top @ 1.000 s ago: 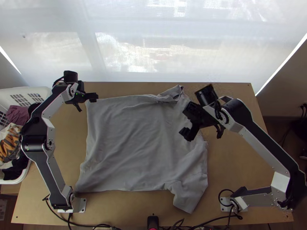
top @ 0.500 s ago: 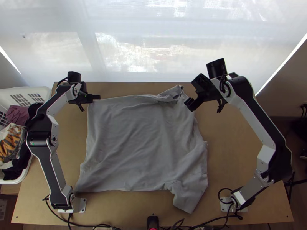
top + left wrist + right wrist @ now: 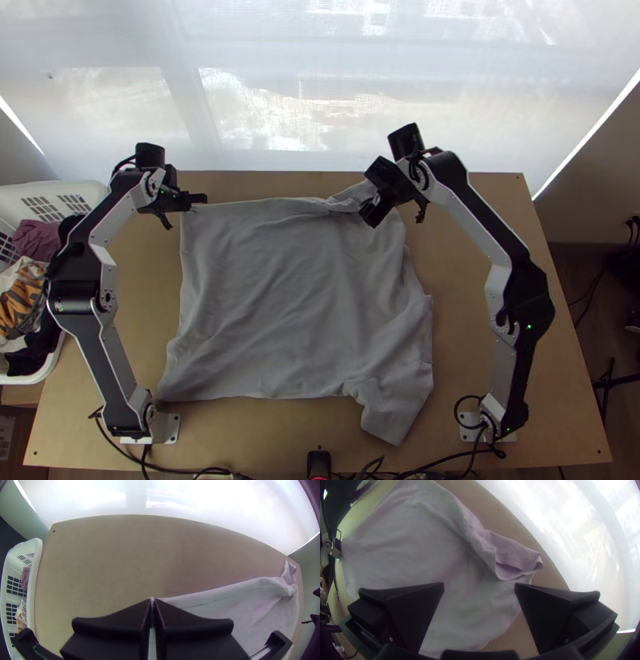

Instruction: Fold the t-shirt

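One t-shirt, two robot arms, one basket and one table.

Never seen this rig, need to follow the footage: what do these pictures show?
Two robot arms stand at a wooden table, each ending in a gripper with two flat black fingers. The top view is from a fixed camera high over the table's near edge. Each wrist view is from a camera mounted on that arm, with its own fingers at the bottom.

A grey t-shirt lies mostly spread on the table, rumpled near its far right corner. The left gripper is closed on the far left corner. The right gripper is open over the rumpled part, holding nothing.

The white basket beside the table holds other clothes.
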Tool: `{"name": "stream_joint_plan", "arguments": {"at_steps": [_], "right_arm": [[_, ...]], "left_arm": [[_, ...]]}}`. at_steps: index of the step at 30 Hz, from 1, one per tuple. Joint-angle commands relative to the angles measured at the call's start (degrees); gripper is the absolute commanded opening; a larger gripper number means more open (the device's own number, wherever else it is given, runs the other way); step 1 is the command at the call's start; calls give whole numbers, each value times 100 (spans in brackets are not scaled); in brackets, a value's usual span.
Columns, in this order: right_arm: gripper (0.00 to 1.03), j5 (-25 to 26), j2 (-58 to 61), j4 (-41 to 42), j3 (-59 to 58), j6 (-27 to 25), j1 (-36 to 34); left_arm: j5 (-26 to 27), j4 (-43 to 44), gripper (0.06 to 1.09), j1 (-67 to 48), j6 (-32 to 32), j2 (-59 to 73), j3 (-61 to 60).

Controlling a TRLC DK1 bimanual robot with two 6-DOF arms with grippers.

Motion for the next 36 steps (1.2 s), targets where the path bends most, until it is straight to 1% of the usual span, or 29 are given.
{"name": "stream_joint_plan", "arguments": {"at_steps": [1, 7, 9, 13, 14, 15, 16, 19, 20, 24, 36], "right_arm": [[98, 38, 996, 36, 592, -167, 119], [97, 108, 1576, 36, 1014, -185, 84], [93, 135, 1734, 36, 1181, -203, 67], [92, 240, 2006, 36, 1523, -255, 40], [85, 258, 2059, 36, 1585, -308, 40], [73, 258, 2077, 36, 1611, -352, 40], [58, 258, 2085, 36, 1611, -457, 49], [6, 258, 2085, 36, 1602, -651, 49], [3, 267, 2077, 36, 1602, -677, 49], [3, 293, 2033, 36, 1602, -704, -4], [3, 284, 1567, 27, 1594, -572, -100]], "left_arm": [[2, -100, 9, -13, 42, -204, -8], [2, -187, 9, -39, 68, -300, -25], [2, -214, 9, -39, 77, -327, -25], [2, -258, 9, -57, 86, -362, -25], [2, -258, 9, -57, 86, -371, -34], [2, -267, 9, -66, 86, -379, -43], [2, -267, 9, -74, 86, -397, -60], [2, -267, 9, -92, 86, -450, -113], [2, -258, 9, -92, 86, -467, -131], [2, -258, 9, -101, 86, -573, -201], [2, -258, 9, -92, 121, -1003, -447]]}}
